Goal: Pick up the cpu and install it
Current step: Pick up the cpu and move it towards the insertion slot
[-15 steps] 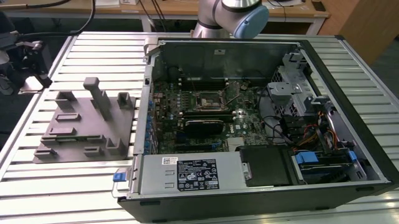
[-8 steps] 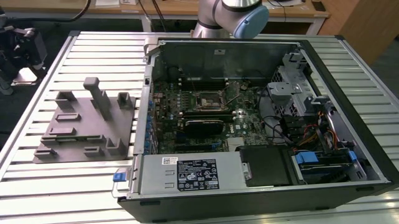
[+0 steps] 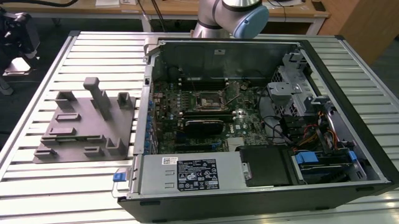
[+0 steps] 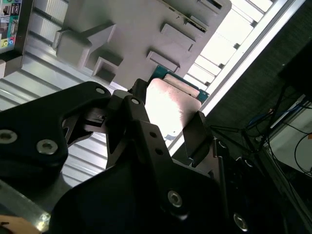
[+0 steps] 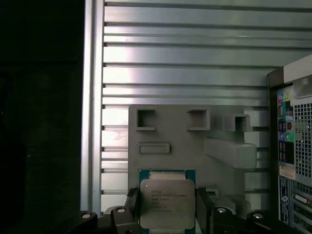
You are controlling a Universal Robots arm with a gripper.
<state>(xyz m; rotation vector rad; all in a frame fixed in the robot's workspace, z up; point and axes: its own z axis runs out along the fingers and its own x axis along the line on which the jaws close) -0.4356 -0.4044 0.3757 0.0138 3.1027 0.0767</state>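
Between the jaws of the gripper (image 5: 167, 197), in the first wrist view, sat the cpu (image 5: 166, 208): a flat square with a pale metal lid on a green board whose rim showed along its far side. The jaws stood narrow, one bearing on each of two opposite edges, so the chip appeared clamped. It had cleared the surface beneath.

Judged as an object, the cpu was light, thin and stiff. Its smooth lid would probably slip under a weak pinch, and its underside was likely too delicate to touch. The two opposite board edges, as taken, were the sound place to hold it, with the chip kept level.

Just beyond the chip lay the grey fixture (image 5: 185, 141), a moulded plate with raised blocks and shallow rectangular pockets. It rested on the slatted tabletop (image 5: 185, 53), close to one side edge.

Farther along the tabletop, toward the exterior view's right, the open computer case (image 3: 224, 60) lay on its side and reached nearly to the opposite edge. Inside it, the square socket (image 3: 208, 100) sat on the motherboard. At the tabletop's far edge rose the arm (image 3: 231, 16).
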